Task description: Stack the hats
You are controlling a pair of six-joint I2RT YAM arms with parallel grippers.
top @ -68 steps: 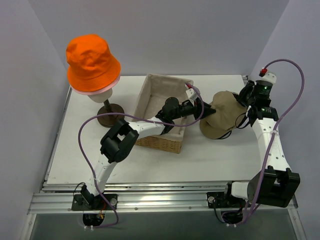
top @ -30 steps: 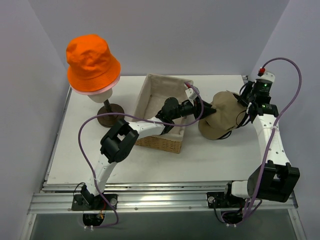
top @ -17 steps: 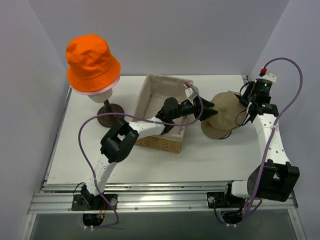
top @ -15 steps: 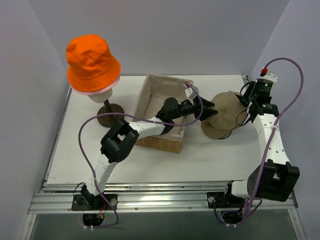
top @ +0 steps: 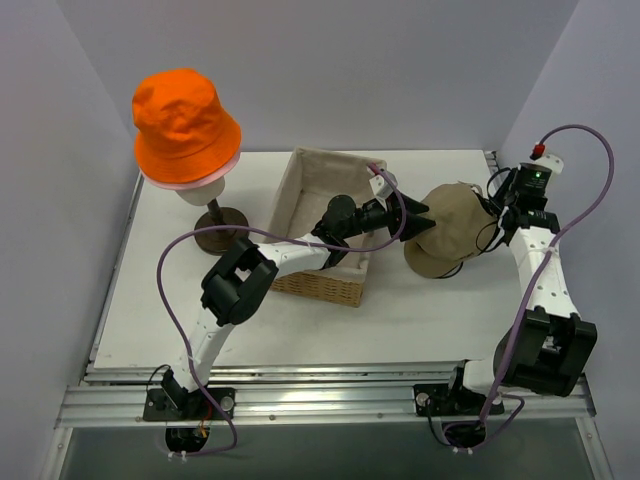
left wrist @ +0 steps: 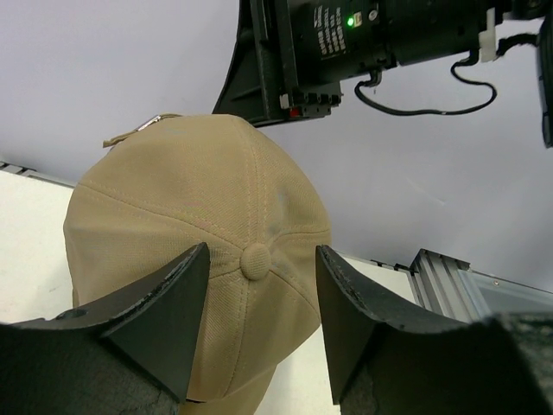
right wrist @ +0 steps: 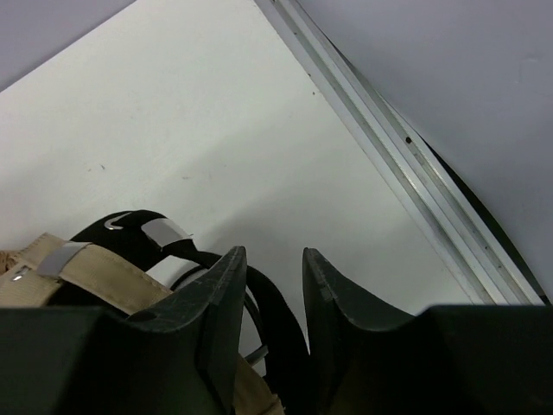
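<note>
The tan cap (top: 455, 222) is held up above the table right of the basket, with a black cap's edge (top: 450, 272) showing under it. My left gripper (top: 418, 218) is open, its fingers either side of the tan cap's crown (left wrist: 190, 190) and top button in the left wrist view (left wrist: 261, 251). My right gripper (top: 495, 205) is at the caps' rear; in the right wrist view (right wrist: 272, 252) its jaws stand narrow with the black cap's strap (right wrist: 276, 320) between them, beside the tan cap's strap (right wrist: 52, 268). The orange bucket hat (top: 185, 120) tops the pink hat (top: 190, 182) on the mannequin head.
The woven basket (top: 300, 195) with cloth lining stands mid-table under my left forearm. The mannequin's round brown stand (top: 220, 232) is at the back left. The table's metal rail (right wrist: 406, 164) and the grey side wall run close to my right gripper.
My left gripper has opened off the tan cap. The caps have shifted slightly right, and my right wrist has moved right with them and slightly to the front.
</note>
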